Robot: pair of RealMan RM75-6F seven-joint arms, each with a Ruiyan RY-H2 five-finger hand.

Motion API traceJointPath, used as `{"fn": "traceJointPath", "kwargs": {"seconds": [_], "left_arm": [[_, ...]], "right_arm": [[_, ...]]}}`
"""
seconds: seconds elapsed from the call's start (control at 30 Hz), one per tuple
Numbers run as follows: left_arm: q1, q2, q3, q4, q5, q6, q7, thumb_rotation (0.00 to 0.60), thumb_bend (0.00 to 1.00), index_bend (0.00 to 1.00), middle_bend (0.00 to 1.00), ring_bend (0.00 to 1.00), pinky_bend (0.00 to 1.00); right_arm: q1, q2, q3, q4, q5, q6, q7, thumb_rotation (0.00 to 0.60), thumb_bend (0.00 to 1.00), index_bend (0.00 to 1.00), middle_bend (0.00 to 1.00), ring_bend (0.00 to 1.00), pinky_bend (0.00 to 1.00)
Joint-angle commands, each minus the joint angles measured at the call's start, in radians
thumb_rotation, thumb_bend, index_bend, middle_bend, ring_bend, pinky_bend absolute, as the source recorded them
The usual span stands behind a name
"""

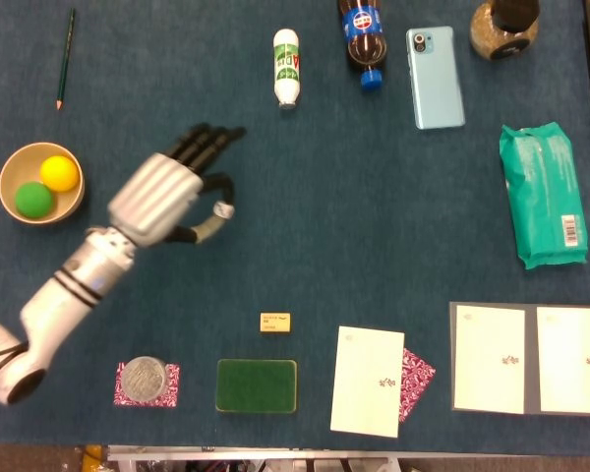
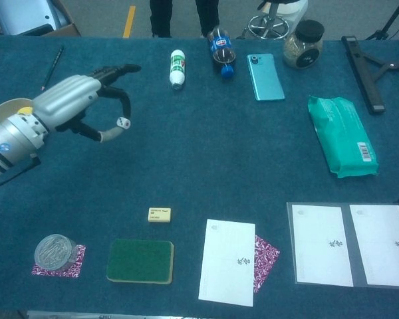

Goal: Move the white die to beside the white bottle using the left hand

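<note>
My left hand (image 1: 167, 192) (image 2: 76, 103) is raised above the table at the left, with the small white die (image 1: 222, 208) (image 2: 123, 122) pinched between its thumb and a finger. Its other fingers stretch out toward the far side. The white bottle (image 1: 287, 65) (image 2: 177, 68) with a green label lies on its side at the far edge, up and to the right of the die. The right hand shows in neither view.
A bowl (image 1: 10, 202) with a yellow and a green ball sits left of the hand. A cola bottle (image 1: 362, 35), a phone (image 1: 435, 77) and a jar (image 1: 503, 28) lie right of the white bottle. A pencil (image 1: 65, 57), an eraser (image 1: 275, 322) and a green pad (image 1: 257, 385) are around.
</note>
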Motion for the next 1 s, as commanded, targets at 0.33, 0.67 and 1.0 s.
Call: {"fn": "traceJointPath", "kwargs": {"seconds": [0.33, 0.67, 1.0], "left_arm": [[0.147, 0.075, 0.036, -0.112, -0.055, 0.075, 0.018, 0.6, 0.34, 0.6, 0.0, 0.0, 0.0], [0.11, 0.171, -0.137, -0.258, -0.011, 0.22, 0.05, 0.6, 0.34, 0.46, 0.0, 0.0, 0.0], [0.216, 0.252, -0.02, -0.321, -0.022, 0.194, 0.033, 0.6, 0.34, 0.2, 0.0, 0.0, 0.0]], "right_arm": [[-0.002, -0.016, -0.003, 0.011, 0.003, -0.008, 0.003, 0.6, 0.18, 0.55, 0.36, 0.3, 0.44], [-0.001, -0.014, 0.0, 0.011, 0.012, -0.018, 0.005, 0.6, 0.18, 0.55, 0.36, 0.3, 0.44], [-0.001, -0.025, -0.003, 0.019, 0.015, -0.028, 0.003, 0.6, 0.18, 0.55, 0.36, 0.3, 0.44]]}}
